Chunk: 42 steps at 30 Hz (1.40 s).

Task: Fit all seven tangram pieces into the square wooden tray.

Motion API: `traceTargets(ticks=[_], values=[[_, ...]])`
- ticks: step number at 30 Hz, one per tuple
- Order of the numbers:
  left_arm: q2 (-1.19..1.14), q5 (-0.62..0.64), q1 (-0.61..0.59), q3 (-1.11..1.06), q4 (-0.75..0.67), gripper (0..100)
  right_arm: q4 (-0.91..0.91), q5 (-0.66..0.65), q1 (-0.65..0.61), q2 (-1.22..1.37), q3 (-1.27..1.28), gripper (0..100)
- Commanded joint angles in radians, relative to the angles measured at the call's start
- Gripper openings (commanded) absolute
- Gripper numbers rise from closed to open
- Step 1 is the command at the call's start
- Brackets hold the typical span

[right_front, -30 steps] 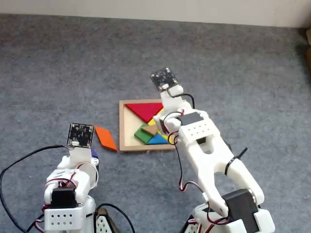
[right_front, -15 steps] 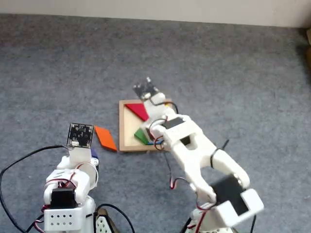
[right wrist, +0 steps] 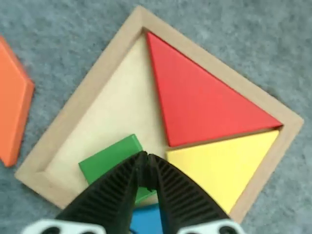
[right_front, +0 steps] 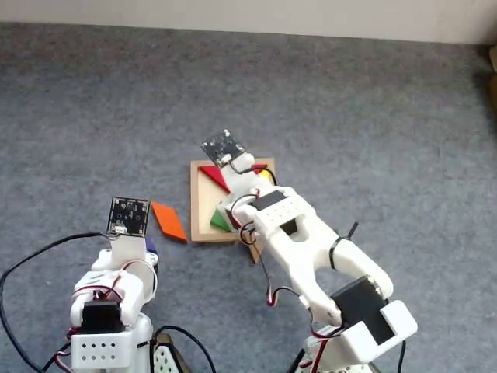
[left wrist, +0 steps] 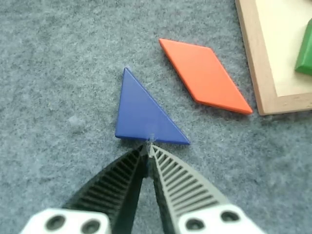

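Wooden tray (right wrist: 87,92): one, square, on the grey carpet (right_front: 373,116), under the right arm.
Pieces inside: four visible, namely red triangle (right wrist: 200,107), yellow triangle (right wrist: 224,165), green piece (right wrist: 105,163), light blue piece (right wrist: 146,218).
Pieces outside: three, the orange parallelogram (left wrist: 204,75) just beside the tray, the dark blue triangle (left wrist: 141,114) near it and the wood-coloured triangle at the tray's near edge.
Right gripper (right wrist: 146,157): jaws closed together, empty, tips over the green piece.
Left gripper (left wrist: 147,147): jaws closed, empty, tips at the dark blue triangle's edge.

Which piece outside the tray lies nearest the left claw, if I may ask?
The blue triangle: its edge lies at the tip of the left claw, while the orange parallelogram lies farther off, beside the tray.
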<state>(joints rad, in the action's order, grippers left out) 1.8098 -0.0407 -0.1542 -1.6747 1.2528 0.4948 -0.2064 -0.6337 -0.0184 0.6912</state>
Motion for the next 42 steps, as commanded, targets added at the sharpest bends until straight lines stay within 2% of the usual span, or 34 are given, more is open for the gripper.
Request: traceTargets(ticks=[1,5,9,16,25,42], values=[[0.008,0.009,-0.01,-0.021,0.003,3,0.09,0.003,0.028,-0.148,-0.031,0.9],[0.008,0.009,-0.01,-0.021,0.003,3,0.2,0.002,0.054,-0.325,0.012,0.9],[0.008,0.009,-0.01,-0.021,0.003,3,0.232,0.002,0.051,-0.394,0.076,0.9],[0.008,0.009,-0.01,-0.021,0.003,3,0.366,0.002,0.05,-0.331,0.077,0.9],[0.008,0.009,-0.01,-0.021,0.003,3,0.556,0.002,0.048,-0.18,-0.094,0.9],[0.008,0.009,-0.01,-0.021,0.003,3,0.555,0.005,0.031,-0.117,-0.127,0.9]])
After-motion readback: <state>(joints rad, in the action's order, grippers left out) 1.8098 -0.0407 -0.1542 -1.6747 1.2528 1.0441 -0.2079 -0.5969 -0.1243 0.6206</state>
